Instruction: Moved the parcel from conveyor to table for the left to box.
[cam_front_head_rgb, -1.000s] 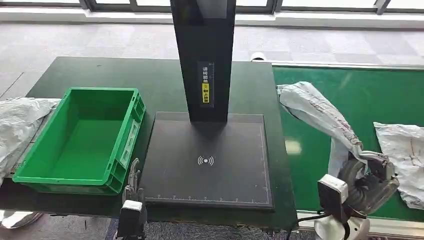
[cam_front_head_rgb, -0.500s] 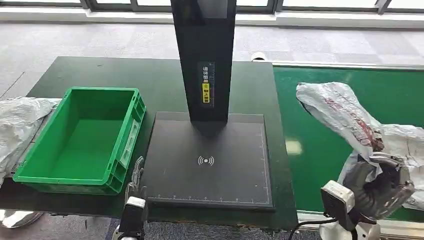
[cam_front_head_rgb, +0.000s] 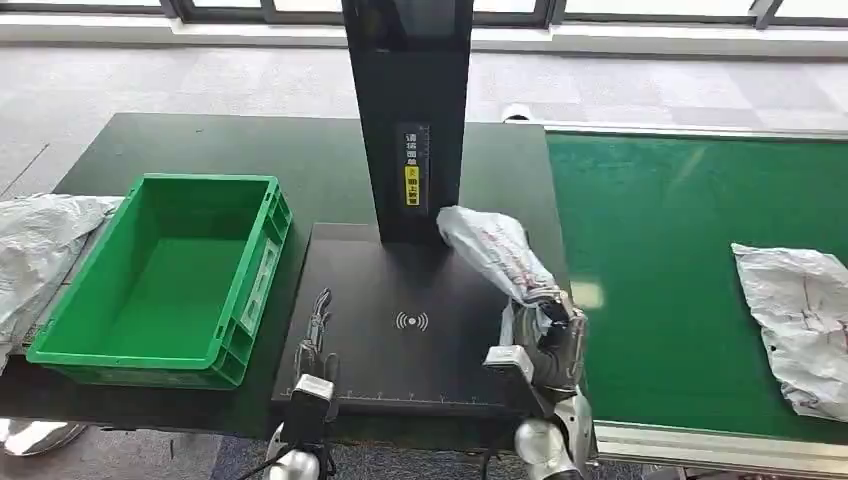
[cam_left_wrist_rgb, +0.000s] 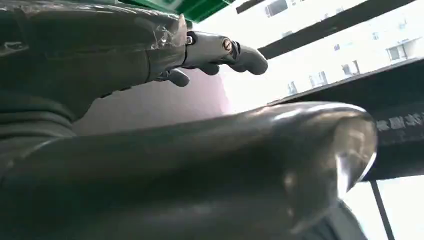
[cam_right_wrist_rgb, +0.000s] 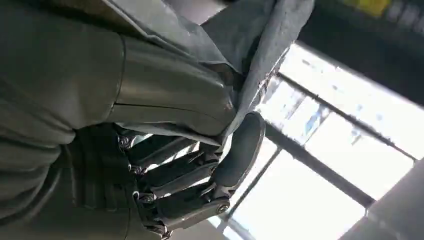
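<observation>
A grey plastic parcel (cam_front_head_rgb: 490, 250) with red print hangs over the black scanner plate (cam_front_head_rgb: 400, 300), and my right hand (cam_front_head_rgb: 548, 340) grips its lower end at the plate's right side. The right wrist view has the hand (cam_right_wrist_rgb: 150, 150) closed around the grey parcel (cam_right_wrist_rgb: 260, 45), with the bag pinched between thumb and fingers. My left hand (cam_front_head_rgb: 316, 325) rests at the plate's front left corner with nothing in it; in the left wrist view its fingers (cam_left_wrist_rgb: 220, 50) are stretched out and close together. The green box (cam_front_head_rgb: 165, 275) stands empty on the table's left.
A black post (cam_front_head_rgb: 408, 110) rises from the back of the plate, close behind the parcel. A second grey parcel (cam_front_head_rgb: 800, 320) lies on the green conveyor (cam_front_head_rgb: 680, 250) at the right. Another crumpled bag (cam_front_head_rgb: 35, 250) lies left of the box.
My right hand has carried the parcel leftward from over the conveyor to above the scanner plate. My left hand has moved forward and right onto the plate's front left corner.
</observation>
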